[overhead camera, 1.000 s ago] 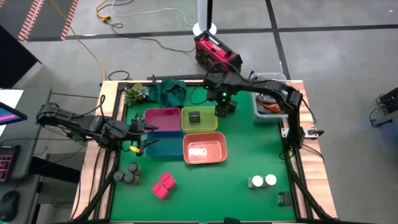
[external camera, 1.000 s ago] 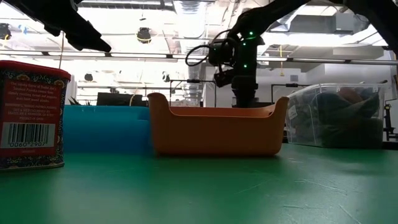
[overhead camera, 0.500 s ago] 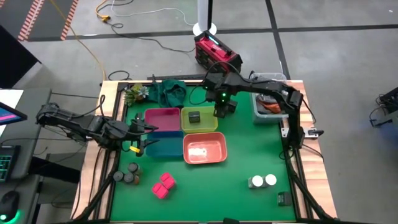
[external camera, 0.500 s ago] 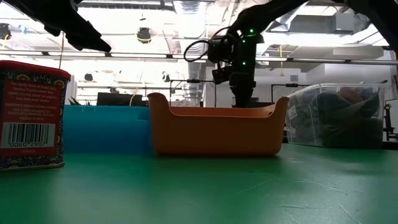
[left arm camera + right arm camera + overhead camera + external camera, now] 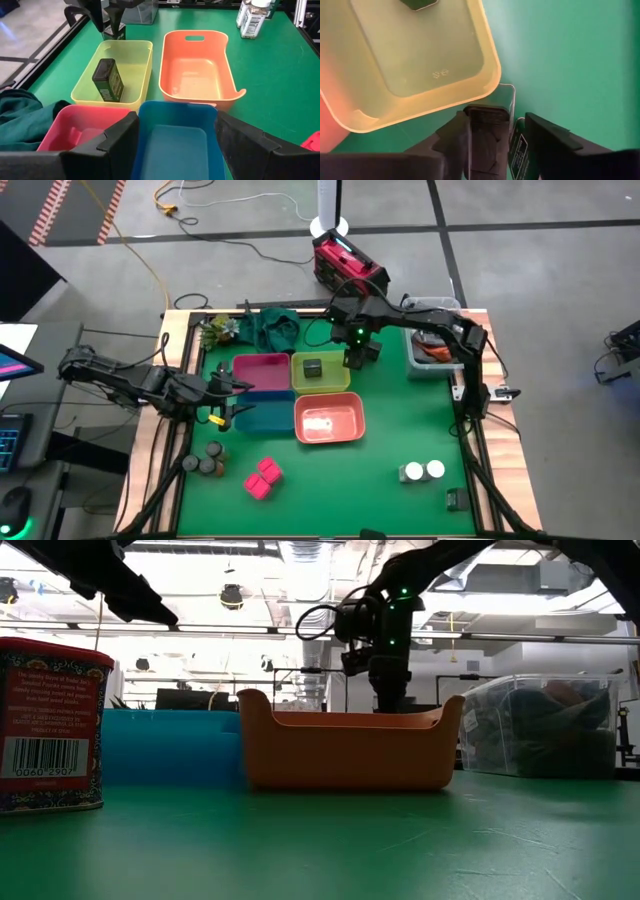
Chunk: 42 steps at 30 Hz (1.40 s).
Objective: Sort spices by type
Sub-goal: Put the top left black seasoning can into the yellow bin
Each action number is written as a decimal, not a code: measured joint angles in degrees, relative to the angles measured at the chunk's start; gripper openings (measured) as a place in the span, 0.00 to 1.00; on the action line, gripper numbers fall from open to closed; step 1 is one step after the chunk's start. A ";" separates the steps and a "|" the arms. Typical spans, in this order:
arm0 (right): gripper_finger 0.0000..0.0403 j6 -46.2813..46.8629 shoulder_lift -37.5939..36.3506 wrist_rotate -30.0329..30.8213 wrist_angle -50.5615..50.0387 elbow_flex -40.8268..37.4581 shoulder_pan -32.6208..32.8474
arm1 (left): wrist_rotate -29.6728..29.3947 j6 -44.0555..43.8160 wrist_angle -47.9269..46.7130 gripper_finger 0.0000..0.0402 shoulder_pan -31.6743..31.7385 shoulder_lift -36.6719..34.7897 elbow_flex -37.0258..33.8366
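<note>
- My right claw (image 5: 358, 360) hangs just outside the yellow bin (image 5: 340, 384), at the edge facing the clear tub (image 5: 430, 350). I keep it there because the dark square jars wait beside that bin.
- In the right wrist view, one dark jar (image 5: 486, 131) stands between the claw's fingers. A second jar (image 5: 519, 146) is pressed against it on the inner side of one finger.
- I cannot tell whether the right claw is gripping. The fingers straddle the jar, but the second jar crowds the gap and hides any contact.
- One dark jar (image 5: 313, 368) already lies in the yellow bin, just beside the right claw. I judge that bin is the home for this kind.
- My left claw (image 5: 232, 402) waits with its fingers spread wide and nothing between them. It hovers over the blue bin (image 5: 175, 145), out of the right arm's way.
- The other spices sit well apart from the right claw, on the near side of the orange bin (image 5: 328, 418). They are the grey round jars (image 5: 205, 460), the pink packets (image 5: 263, 477) and the white-topped jars (image 5: 423, 471).
- From table height, the orange bin blocks the right claw's fingertips and both jars.
- The lower parts of both jars are cut off in the right wrist view, so I cannot tell if either is lifted off the table.
</note>
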 joint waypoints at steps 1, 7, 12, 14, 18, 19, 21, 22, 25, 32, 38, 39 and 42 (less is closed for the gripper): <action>0.59 -0.04 0.02 0.00 -0.01 0.01 0.00 | 0.00 -0.14 -0.17 0.61 0.00 0.00 0.00; 0.62 -1.17 0.10 0.01 -0.01 -0.05 -0.22 | 0.00 -0.23 -0.26 0.61 0.00 0.00 0.00; 0.62 -2.09 -0.68 0.09 -0.54 0.13 -0.79 | 0.00 -0.22 -0.25 0.61 -0.01 -0.02 0.00; 0.62 -2.31 -0.79 0.10 -1.30 0.96 -0.96 | 0.00 -0.22 -0.25 0.61 0.01 0.00 0.00; 0.62 -2.59 -0.81 0.04 -2.40 1.46 -1.57 | 0.00 -0.22 -0.20 0.61 0.01 0.00 0.00; 0.62 -2.31 -0.81 0.04 -2.40 1.46 -1.57 | 0.00 -0.22 -0.21 0.61 0.01 0.00 0.00; 0.62 -1.87 -0.81 0.04 -2.72 1.46 -1.62 | 0.00 -0.22 -0.20 0.61 0.01 -0.02 0.00; 0.62 -1.79 -0.83 0.03 -2.88 1.46 -1.62 | 0.00 -0.22 -0.18 0.61 0.01 -0.01 0.00; 0.62 -1.74 -0.83 0.03 -2.79 1.46 -1.40 | 0.00 -0.22 -0.17 0.61 0.01 0.00 0.00; 0.62 0.25 -0.92 0.02 -1.70 0.01 -1.22 | 0.00 -0.22 -0.14 0.61 0.01 0.00 0.00; 0.62 -0.01 -1.32 0.81 1.86 -2.54 -0.77 | 0.00 -0.01 -0.31 0.61 0.01 0.00 0.00; 0.62 -0.03 -1.34 0.81 2.22 -2.72 -0.79 | -0.01 0.01 -0.29 0.61 0.01 0.00 0.00; 0.62 -0.21 -1.26 2.26 3.21 -2.81 -0.75 | 0.00 0.03 -0.47 0.61 0.01 0.00 0.00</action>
